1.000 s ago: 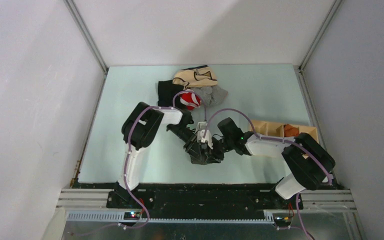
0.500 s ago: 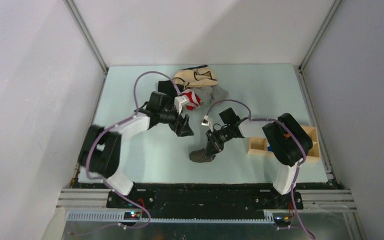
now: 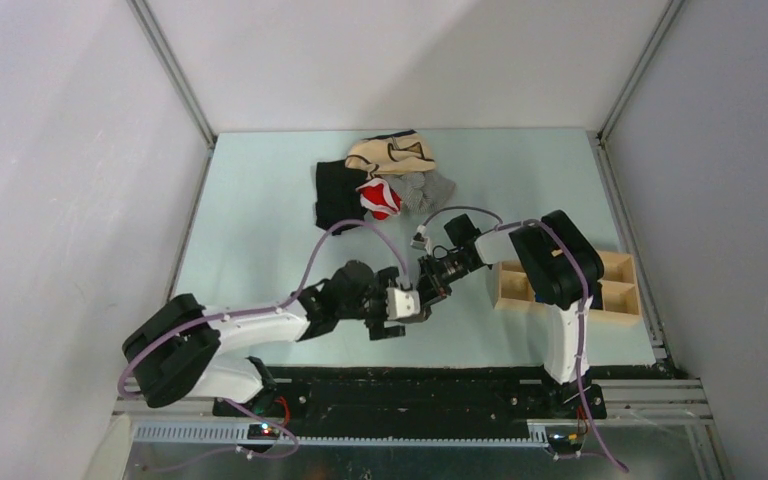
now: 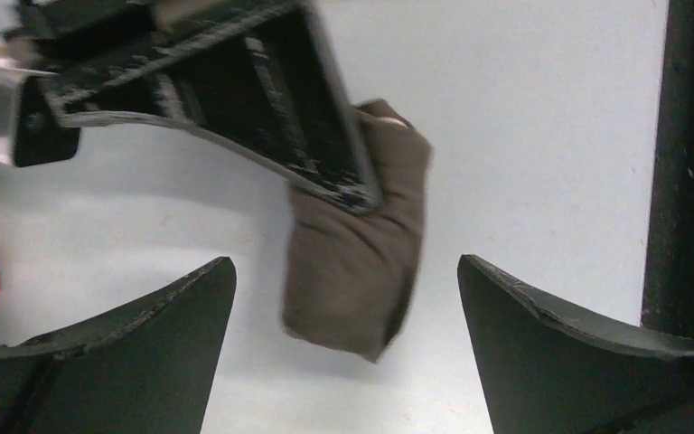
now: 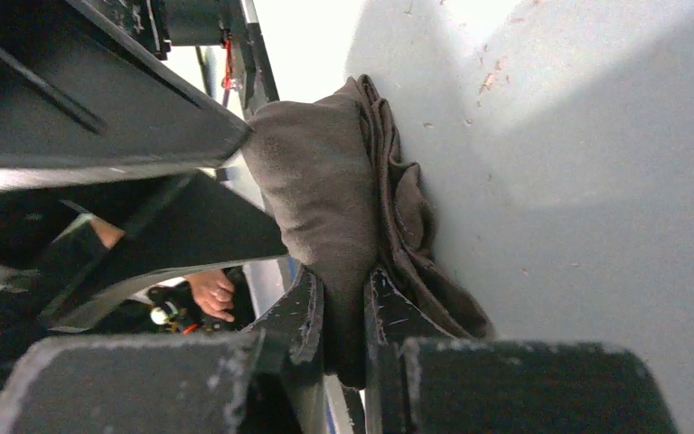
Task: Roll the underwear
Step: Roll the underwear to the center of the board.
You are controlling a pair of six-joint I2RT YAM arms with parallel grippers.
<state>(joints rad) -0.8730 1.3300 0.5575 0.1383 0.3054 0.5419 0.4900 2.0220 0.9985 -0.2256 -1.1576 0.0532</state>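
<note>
Low in the centre of the overhead view, two arms meet above the pale green table, close to its near edge. The left arm reaches in from the lower left and the right arm bends in from the right. Their jaws sit so close together that the garment beneath them cannot be made out from above.

The left wrist camera shows the underwear, a compact olive-brown bundle, lying on the table between the left jaws. These are spread wide, with dark fingers on either side, neither touching the fabric. The right jaws come in from the upper left of that frame, their tip on the bundle's upper end.

Seen from the right wrist, the right jaws are closed almost together, their fingers pinching a thick fold of the bundle. Looser folds trail against the table on the right.

At the top centre of the overhead frame a black garment, a beige garment with dark trim, a red-and-white item and a grey garment lie bunched together. A wooden divided tray sits at the right.
</note>
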